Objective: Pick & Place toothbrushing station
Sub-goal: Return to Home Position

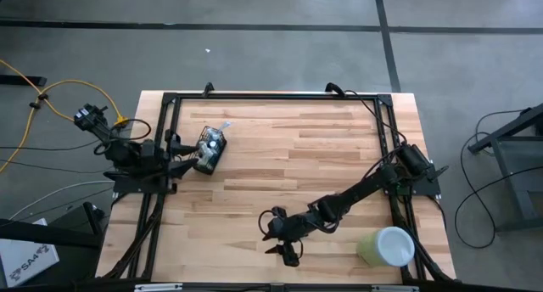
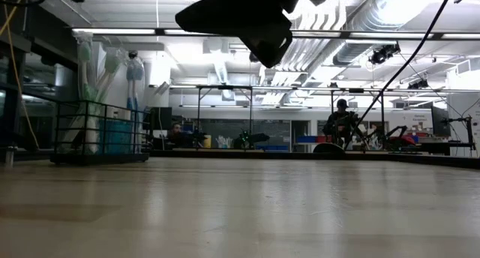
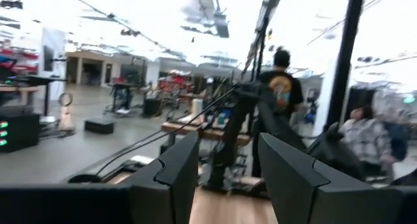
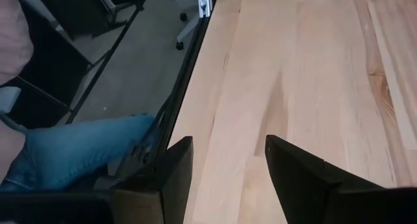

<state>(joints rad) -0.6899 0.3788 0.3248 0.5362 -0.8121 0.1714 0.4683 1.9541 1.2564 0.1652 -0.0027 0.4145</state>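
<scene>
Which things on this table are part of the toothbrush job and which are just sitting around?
Job: black wire organizer; toothbrushes standing in it; right gripper, open over bare tabletop; left gripper, open, moving at the table's left edge.
Just there: pale green cup on the right arm's side of the table.

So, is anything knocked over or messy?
Nothing stands out. The black wire holder stands upright with toothbrushes in it. The pale green cup sits near a corner of the table. The right gripper is open and empty. The left gripper is moving by the holder.
</scene>
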